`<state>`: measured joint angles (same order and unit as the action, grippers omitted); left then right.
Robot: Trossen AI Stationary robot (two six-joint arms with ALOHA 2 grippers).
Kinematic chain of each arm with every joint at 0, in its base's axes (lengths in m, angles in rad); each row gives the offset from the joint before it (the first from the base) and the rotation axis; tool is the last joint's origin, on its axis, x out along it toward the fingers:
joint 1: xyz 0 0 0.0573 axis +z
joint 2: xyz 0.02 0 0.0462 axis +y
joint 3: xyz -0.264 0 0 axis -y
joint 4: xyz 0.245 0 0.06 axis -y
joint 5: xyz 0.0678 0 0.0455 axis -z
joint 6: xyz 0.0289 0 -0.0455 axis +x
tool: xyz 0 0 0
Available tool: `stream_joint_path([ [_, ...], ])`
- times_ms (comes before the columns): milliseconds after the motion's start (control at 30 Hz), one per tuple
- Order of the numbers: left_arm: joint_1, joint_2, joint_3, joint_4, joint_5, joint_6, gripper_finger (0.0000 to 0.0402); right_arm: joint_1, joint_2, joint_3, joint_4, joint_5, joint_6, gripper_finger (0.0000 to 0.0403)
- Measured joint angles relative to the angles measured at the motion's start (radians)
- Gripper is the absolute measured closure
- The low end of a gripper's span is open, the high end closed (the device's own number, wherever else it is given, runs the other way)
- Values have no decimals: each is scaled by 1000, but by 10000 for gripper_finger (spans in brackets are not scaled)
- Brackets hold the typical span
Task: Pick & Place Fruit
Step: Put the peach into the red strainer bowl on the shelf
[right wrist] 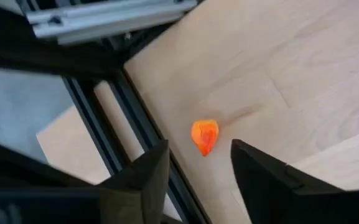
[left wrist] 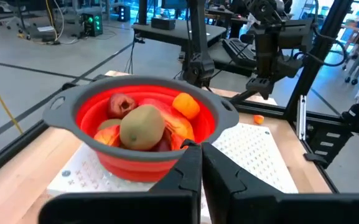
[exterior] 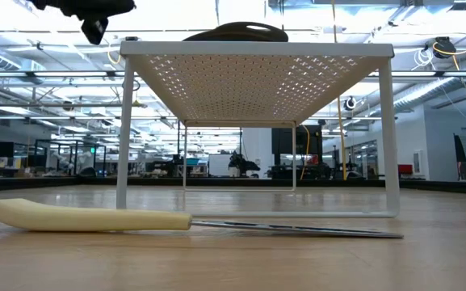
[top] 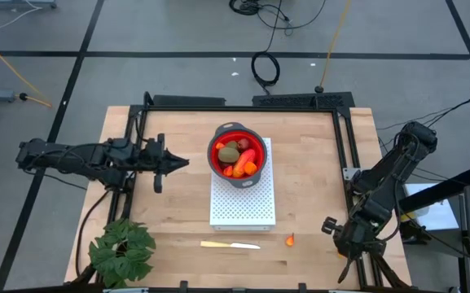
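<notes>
A red bowl with a grey rim (top: pixel 236 155) stands on the white perforated rack (top: pixel 243 203). It holds an olive-brown oval (left wrist: pixel 142 127), a dark red ball (left wrist: pixel 121 104) and red-orange and orange pieces. A tiny orange bit (top: pixel 290 239) lies on the table near the knife. My left gripper (top: pixel 177 163) (left wrist: pixel 202 165) hovers shut, left of the bowl and pointing at it. My right gripper (top: pixel 332 226) (right wrist: pixel 199 168) is open near the table's right near corner, above an orange bit (right wrist: pixel 205 135) that lies beside the black frame rail, untouched.
A pale yellow knife (top: pixel 230 244) (exterior: pixel 87 217) lies near the table's near edge. A green leafy plant (top: pixel 122 251) stands at the near left corner. Black frame rails (top: pixel 344 155) border the table. Bare wood lies between the rack and the left arm.
</notes>
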<state>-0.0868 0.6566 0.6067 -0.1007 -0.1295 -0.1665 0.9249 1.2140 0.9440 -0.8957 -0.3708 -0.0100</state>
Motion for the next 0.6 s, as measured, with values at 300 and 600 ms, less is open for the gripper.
stream_joint_path([
  [300, 0, -60, -42, -1, 0, 0, 398, 14, 62, -2, 63, 2, 62, 182],
  [600, 0, -63, -42, -1, 1, -3, 383, 27, 123, -88, 138, 55, 107, 168],
])
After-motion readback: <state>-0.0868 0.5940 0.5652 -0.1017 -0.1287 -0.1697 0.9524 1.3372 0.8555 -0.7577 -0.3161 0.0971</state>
